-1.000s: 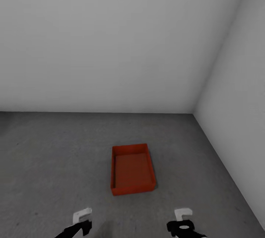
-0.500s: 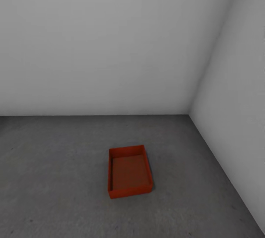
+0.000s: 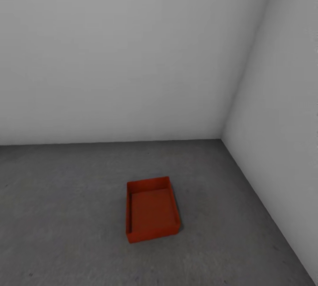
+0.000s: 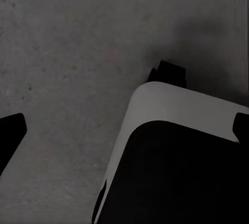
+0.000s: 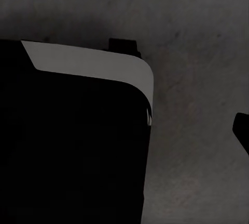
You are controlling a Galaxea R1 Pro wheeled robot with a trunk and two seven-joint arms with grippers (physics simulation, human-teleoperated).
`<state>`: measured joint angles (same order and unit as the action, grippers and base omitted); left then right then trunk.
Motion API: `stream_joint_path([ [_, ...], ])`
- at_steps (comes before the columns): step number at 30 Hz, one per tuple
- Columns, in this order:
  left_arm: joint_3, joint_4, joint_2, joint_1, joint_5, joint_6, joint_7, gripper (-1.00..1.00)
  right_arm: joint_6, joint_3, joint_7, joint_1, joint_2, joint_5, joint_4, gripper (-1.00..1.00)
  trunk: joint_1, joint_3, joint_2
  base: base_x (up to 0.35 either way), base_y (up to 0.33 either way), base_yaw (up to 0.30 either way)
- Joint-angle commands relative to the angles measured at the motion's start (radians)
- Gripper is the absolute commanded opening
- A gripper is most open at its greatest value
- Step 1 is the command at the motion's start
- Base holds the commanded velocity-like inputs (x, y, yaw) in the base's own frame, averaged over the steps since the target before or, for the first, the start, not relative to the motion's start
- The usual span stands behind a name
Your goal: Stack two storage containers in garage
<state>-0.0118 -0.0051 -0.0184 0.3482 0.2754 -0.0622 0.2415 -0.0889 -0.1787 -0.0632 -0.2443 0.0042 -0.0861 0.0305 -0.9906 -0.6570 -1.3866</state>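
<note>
The scene is a bare garage corner: a white back wall (image 3: 123,56) on the left and middle, a white side wall (image 3: 282,122) on the right, and the dark grey concrete floor (image 3: 57,215) spreading towards the near edge.

Near the middle of the floor, a little right of centre and well apart from both walls, sits one orange-red storage container (image 3: 152,210). It stands flat, open side up, nothing in it, with its long sides running near to far. No second container is stacked on it, so by my reading the job is half done at most: one bin placed, the other yet to come.

As for handling, the bin looks like thin moulded plastic, so probably light and fairly stiff, though the long walls may flex if squeezed. The smooth walls should give little purchase. The upper rim of the two short ends, or a hold on opposite long walls with both arms, seems the safest place to take it; a one-sided pinch might tip it.

The wrist views look down at the concrete and at the robot's own white and black base (image 4: 176,156). Dark finger edges (image 4: 10,135) show at the margins, but I cannot tell how far apart the fingers of either gripper stand.
</note>
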Motion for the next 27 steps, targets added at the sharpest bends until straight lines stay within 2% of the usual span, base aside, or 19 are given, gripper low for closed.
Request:
stream_joint_path([
  [1, -0.001, -0.002, 0.001, 0.000, 0.002, -0.004, 0.002, 1.00, -0.006, -0.008, -0.001, -0.001, 0.000, -0.009, 0.003, 1.00, 0.000, 0.000, 0.000, 0.000, 0.000, -0.040],
  [9, 0.000, -0.001, 0.000, 0.000, 0.000, -0.004, 0.002, 1.00, -0.004, -0.008, 0.002, 0.001, 0.012, -0.009, 0.003, 1.00, 0.000, 0.007, 0.000, 0.000, 0.000, -0.010],
  [15, 0.000, -0.001, 0.001, 0.000, 0.002, -0.004, 0.002, 1.00, -0.009, -0.009, 0.038, 0.029, 0.011, -0.003, 0.003, 1.00, 0.000, 0.016, 0.000, 0.000, 0.000, 0.000],
  [27, 0.000, -0.001, 0.001, 0.000, 0.001, -0.004, 0.002, 1.00, -0.011, -0.010, 0.053, 0.039, 0.011, 0.002, 0.003, 1.00, 0.000, 0.034, 0.000, 0.000, 0.000, 0.000],
])
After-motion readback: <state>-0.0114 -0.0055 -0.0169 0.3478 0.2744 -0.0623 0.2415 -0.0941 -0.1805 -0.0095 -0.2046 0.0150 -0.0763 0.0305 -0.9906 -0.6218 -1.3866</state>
